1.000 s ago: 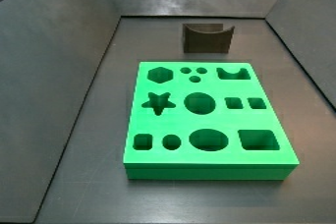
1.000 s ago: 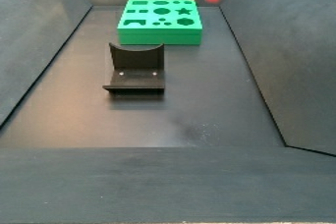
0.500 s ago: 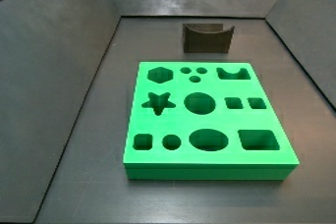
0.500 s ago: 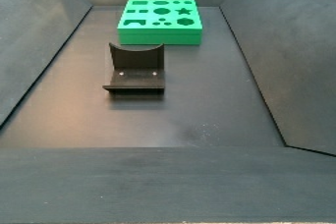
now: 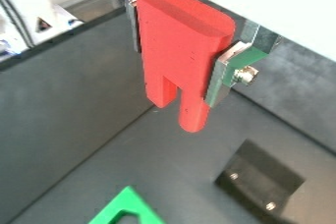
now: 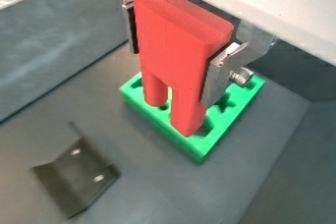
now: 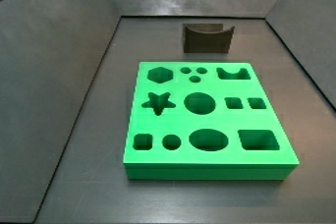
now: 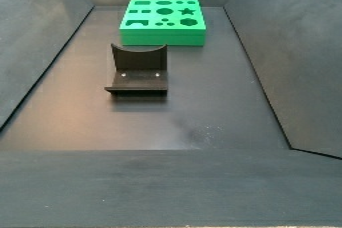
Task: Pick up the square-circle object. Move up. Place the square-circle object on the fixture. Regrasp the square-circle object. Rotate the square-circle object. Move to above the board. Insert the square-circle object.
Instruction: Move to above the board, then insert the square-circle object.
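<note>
High above the floor, the tool [image 5: 184, 46] shows only in both wrist views; neither side view catches it. Its silver fingers [image 6: 229, 69] are clamped on the red block [image 6: 179, 56], which hangs between them with its two short legs pointing down and the notch between the legs open. One finger [image 5: 234, 66] presses the block's side near a bolt head, and the opposite plate is only partly visible behind the block's far edge.

Below the block in a wrist view lies the board [image 6: 197, 141], its green corner and a few holes showing past the legs; the block is well clear of it, not touching. The fixture [image 6: 77, 178] sits on the dark floor [image 6: 79, 81] apart from the board. In a wrist view only a green tip of the board [image 5: 125, 208] shows, with the fixture [image 5: 265, 176] near it.

Both side views show the board [image 7: 207, 120] [image 8: 163, 20] flat on the floor, its star, hexagon, round and square holes all unfilled. The fixture [image 7: 207, 37] [image 8: 136, 69] stands just beyond one short end of the board, its curved recess holding nothing.
</note>
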